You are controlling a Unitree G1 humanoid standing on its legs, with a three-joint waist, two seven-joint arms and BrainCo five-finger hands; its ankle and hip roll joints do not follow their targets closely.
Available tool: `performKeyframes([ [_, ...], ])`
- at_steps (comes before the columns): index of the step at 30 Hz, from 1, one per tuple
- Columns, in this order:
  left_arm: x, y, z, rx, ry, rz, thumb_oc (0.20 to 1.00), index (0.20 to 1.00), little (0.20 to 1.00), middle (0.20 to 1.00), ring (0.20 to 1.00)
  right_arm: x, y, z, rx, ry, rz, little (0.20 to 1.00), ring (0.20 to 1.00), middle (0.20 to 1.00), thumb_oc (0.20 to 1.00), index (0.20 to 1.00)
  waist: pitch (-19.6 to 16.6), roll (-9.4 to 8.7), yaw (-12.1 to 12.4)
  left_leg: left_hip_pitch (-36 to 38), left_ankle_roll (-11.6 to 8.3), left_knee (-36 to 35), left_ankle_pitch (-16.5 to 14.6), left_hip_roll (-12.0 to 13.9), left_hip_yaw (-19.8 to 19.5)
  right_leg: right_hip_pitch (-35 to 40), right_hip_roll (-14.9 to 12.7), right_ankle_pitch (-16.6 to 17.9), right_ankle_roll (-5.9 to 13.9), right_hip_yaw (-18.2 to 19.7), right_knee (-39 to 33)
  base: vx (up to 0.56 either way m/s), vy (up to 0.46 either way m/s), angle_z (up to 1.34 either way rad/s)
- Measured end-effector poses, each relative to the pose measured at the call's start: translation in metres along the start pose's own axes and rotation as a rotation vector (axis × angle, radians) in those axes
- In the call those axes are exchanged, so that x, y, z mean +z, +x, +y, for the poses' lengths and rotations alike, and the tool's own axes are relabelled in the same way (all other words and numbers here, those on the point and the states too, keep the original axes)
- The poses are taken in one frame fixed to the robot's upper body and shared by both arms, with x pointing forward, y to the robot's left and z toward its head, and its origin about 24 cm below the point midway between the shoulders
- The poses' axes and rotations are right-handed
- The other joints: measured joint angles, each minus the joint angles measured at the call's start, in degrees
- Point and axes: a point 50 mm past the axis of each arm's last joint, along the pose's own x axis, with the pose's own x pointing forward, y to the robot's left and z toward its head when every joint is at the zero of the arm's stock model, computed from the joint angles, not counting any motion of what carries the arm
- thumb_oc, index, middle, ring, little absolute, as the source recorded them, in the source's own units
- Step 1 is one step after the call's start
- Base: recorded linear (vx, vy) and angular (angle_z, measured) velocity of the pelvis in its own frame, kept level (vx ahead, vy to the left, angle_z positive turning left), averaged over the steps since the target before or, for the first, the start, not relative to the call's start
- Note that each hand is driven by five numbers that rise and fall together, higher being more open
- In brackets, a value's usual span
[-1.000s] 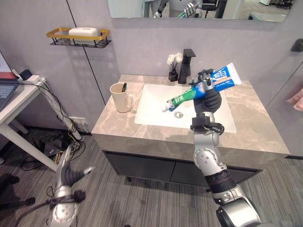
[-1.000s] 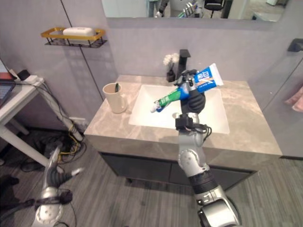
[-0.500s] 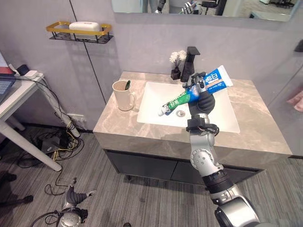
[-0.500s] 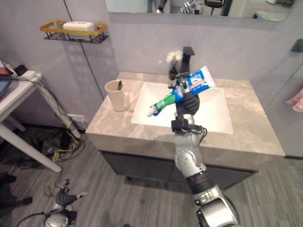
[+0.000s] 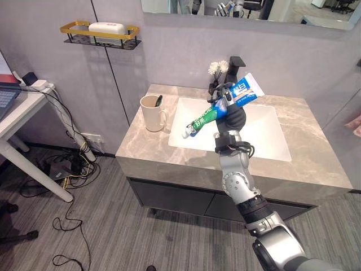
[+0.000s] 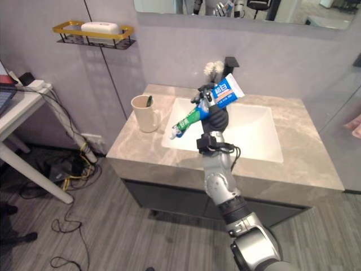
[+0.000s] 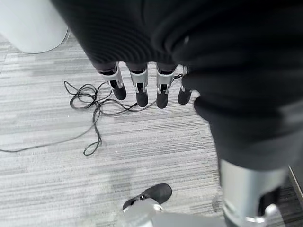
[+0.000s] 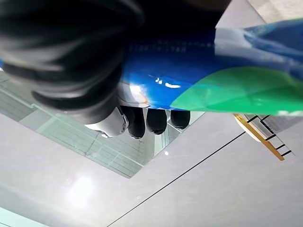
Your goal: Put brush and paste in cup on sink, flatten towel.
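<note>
My right hand (image 5: 233,117) is raised over the white sink basin (image 5: 265,132), shut on a blue and green toothpaste tube (image 5: 216,110). The tube slants, with its white cap end low and pointing toward the cup. In the right wrist view my fingers (image 8: 155,120) curl round the tube (image 8: 222,75). A cream cup (image 5: 151,113) stands on the marble counter (image 5: 141,149) left of the basin, with a dark green toothbrush (image 5: 158,101) in it. My left hand (image 7: 140,90) hangs over the floor, fingers straight and holding nothing. A pink cloth (image 5: 356,121) shows at the right edge.
A black tap (image 5: 233,66) and a small flower vase (image 5: 214,71) stand behind the basin. A gold wall shelf (image 5: 101,32) holds white soap. A white desk (image 5: 20,113) is at the left, with cables (image 5: 70,166) on the floor below it.
The camera has shifted. My right hand has carried the tube a little left, closer to the cup. My left arm has dropped out of the eye views.
</note>
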Motion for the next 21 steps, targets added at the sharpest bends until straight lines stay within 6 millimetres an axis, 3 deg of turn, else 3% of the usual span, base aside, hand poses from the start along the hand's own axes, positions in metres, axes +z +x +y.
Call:
performKeyframes([
  [4, 0.011, 0.001, -0.005, -0.02, 0.038, -0.023, 1.0, 1.0, 1.0, 1.0, 1.0, 0.004, -0.003, -0.008, -0.022, -0.016, -0.007, 0.2, 0.2, 0.2, 0.2, 0.2, 0.7, 1.28, -0.62, -0.02, 2.29, 1.23, -1.27, -1.65, -2.24, -2.69, -3.4, 0.01, -0.15, 0.12, 9.61, 0.02, 0.163, 0.29],
  [6, 0.016, 0.002, -0.006, -0.026, 0.041, -0.036, 1.0, 1.0, 1.0, 1.0, 1.0, 0.006, -0.002, -0.005, -0.012, -0.013, -0.017, 0.2, 0.2, 0.2, 0.2, 0.2, 1.28, 1.81, -0.54, -0.85, 4.17, 4.18, -2.93, -3.94, -2.97, -6.34, -6.07, 1.08, -1.1, 0.96, 17.69, 0.0, 0.222, 0.19],
  [7, 0.019, 0.001, -0.011, -0.04, 0.064, -0.05, 1.0, 1.0, 1.0, 1.0, 1.0, 0.007, -0.002, -0.003, -0.006, -0.009, -0.022, 0.2, 0.2, 0.2, 0.2, 0.2, 1.98, 3.24, -0.76, -0.41, 5.28, 5.08, -3.65, -4.06, -2.93, -8.99, -7.31, 4.3, -2.08, 1.24, 22.61, 0.03, 0.142, -0.06],
  [9, 0.018, 0.001, -0.013, -0.044, 0.066, -0.048, 1.0, 1.0, 1.0, 1.0, 1.0, 0.005, -0.002, -0.001, 0.0, -0.005, -0.017, 0.2, 0.2, 0.2, 0.2, 0.2, 2.65, 4.65, -0.57, 0.57, 5.68, 5.05, -3.57, -4.21, -2.52, -10.31, -7.85, 8.2, -1.43, 1.69, 24.5, 0.05, 0.053, -0.14],
  [10, 0.019, 0.001, -0.01, -0.033, 0.068, -0.052, 1.0, 1.0, 1.0, 1.0, 1.0, 0.003, -0.003, -0.002, 0.003, -0.014, -0.003, 0.2, 0.2, 0.2, 0.2, 0.2, 3.23, 4.97, -0.79, 1.36, 6.14, 4.98, -3.71, -4.14, -2.71, -12.38, -6.43, 5.1, -0.43, 3.62, 28.48, 0.11, 0.019, 0.0],
  [11, 0.02, 0.002, -0.003, -0.013, 0.072, -0.058, 1.0, 1.0, 1.0, 1.0, 1.0, 0.003, -0.004, -0.002, 0.001, -0.015, -0.003, 0.2, 0.2, 0.2, 0.2, 0.2, 3.37, 4.91, -0.78, 1.31, 6.3, 4.98, -3.72, -3.94, -2.94, -13.6, -4.43, 1.67, -0.89, 4.74, 30.06, 0.13, -0.003, 0.11],
  [13, 0.024, 0.004, 0.003, 0.003, 0.073, -0.067, 1.0, 1.0, 1.0, 1.0, 1.0, 0.006, -0.002, 0.001, 0.012, -0.013, -0.013, 0.2, 0.2, 0.2, 0.2, 0.2, 3.41, 3.55, -0.55, 1.61, 6.86, 4.77, -4.03, -4.71, -2.93, -15.16, -1.6, -1.03, -0.98, 4.5, 27.85, 0.15, -0.062, 0.12],
  [14, 0.025, 0.004, 0.002, 0.0, 0.073, -0.068, 1.0, 1.0, 1.0, 1.0, 1.0, 0.012, 0.0, 0.004, 0.032, -0.014, -0.035, 0.2, 0.2, 0.2, 0.2, 0.2, 3.22, 2.65, -0.92, 2.29, 6.6, 4.62, -4.44, -5.81, -3.2, -14.87, -0.75, -0.95, -1.27, 2.67, 16.87, 0.17, -0.151, 0.13],
  [16, 0.029, 0.005, 0.003, 0.004, 0.073, -0.072, 1.0, 1.0, 1.0, 1.0, 1.0, 0.015, 0.0, 0.004, 0.036, -0.025, -0.04, 0.2, 0.2, 0.2, 0.2, 0.2, 3.22, 2.49, -1.68, 3.4, 5.72, 4.74, -5.39, -6.03, -4.32, -15.04, -0.99, 2.07, -0.41, 3.62, 9.01, 0.16, -0.169, 0.26],
  [18, 0.028, 0.005, 0.003, 0.004, 0.073, -0.067, 1.0, 1.0, 1.0, 1.0, 1.0, 0.015, 0.002, 0.007, 0.043, -0.027, -0.038, 0.2, 0.2, 0.2, 0.2, 0.2, 3.22, 2.29, -2.16, 3.94, 5.1, 5.21, -6.42, -5.92, -5.03, -15.25, -0.65, 5.44, 1.16, 7.8, 3.56, 0.07, -0.123, 0.24],
  [20, 0.031, 0.005, 0.006, 0.017, 0.071, -0.089, 1.0, 1.0, 1.0, 1.0, 1.0, 0.018, 0.003, 0.004, 0.039, -0.058, -0.041, 0.2, 0.2, 0.2, 0.2, 0.2, 2.75, 0.89, -2.52, 5.17, 3.78, 5.21, -7.39, -5.91, -6.47, -14.08, -1.0, 6.56, 0.13, 7.43, 3.5, 0.13, -0.129, 0.41],
  [21, 0.03, 0.004, 0.009, 0.023, 0.071, -0.102, 1.0, 1.0, 1.0, 1.0, 1.0, 0.017, 0.003, 0.004, 0.038, -0.063, -0.039, 0.2, 0.2, 0.2, 0.2, 0.2, 1.83, -0.69, -2.46, 5.89, 2.72, 5.15, -8.16, -6.12, -7.47, -13.46, -1.15, 6.73, -0.27, 7.3, 4.85, 0.19, -0.17, 0.32],
])
